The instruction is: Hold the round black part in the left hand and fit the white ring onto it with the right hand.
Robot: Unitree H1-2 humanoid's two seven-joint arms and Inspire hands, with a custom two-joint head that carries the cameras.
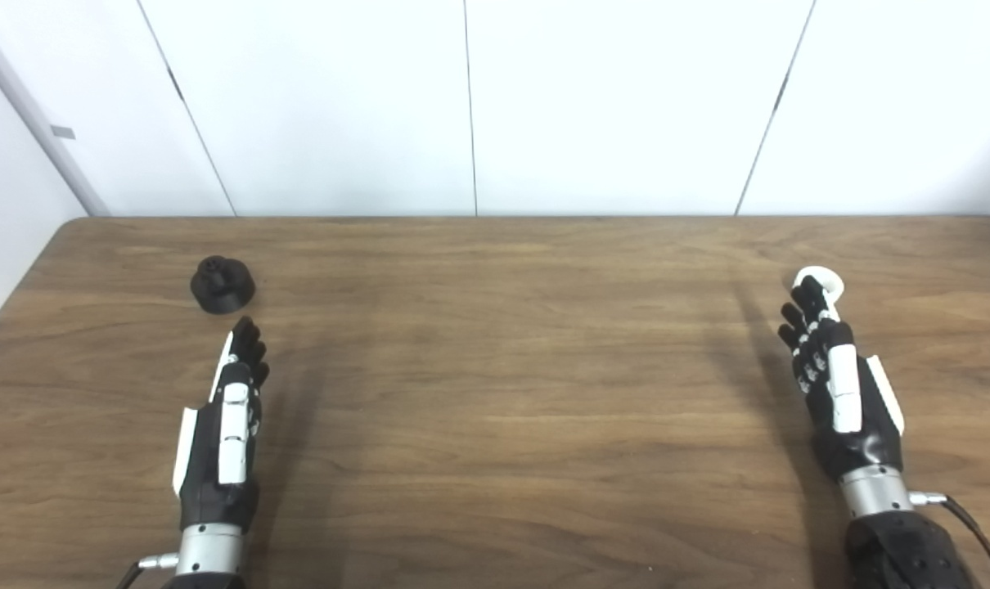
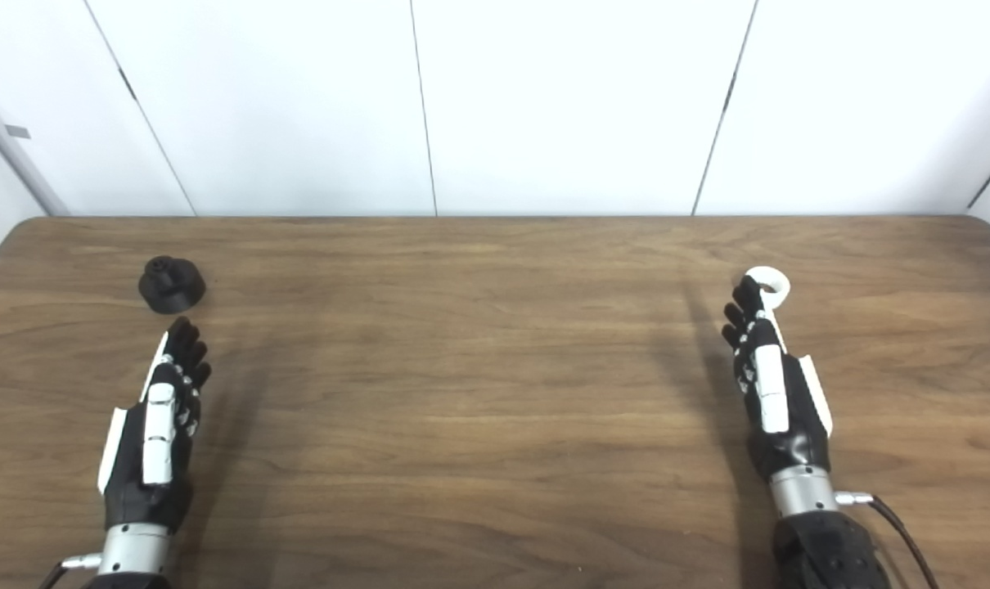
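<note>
The round black part [image 1: 222, 285] stands upright on the wooden table [image 1: 495, 368] at the far left. My left hand [image 1: 231, 409] lies just short of it, fingers stretched out and apart, holding nothing. The white ring [image 1: 834, 282] lies on the table at the far right. My right hand [image 1: 834, 380] is also open and stands edge-on, its fingertips [image 1: 807, 294] reaching the ring's near rim and covering part of it. Whether they touch the ring is unclear.
White wall panels [image 1: 470, 106] rise behind the table's far edge. The table's rounded back left corner [image 1: 74, 225] is near the black part. A cable [image 1: 974, 532] runs from my right wrist.
</note>
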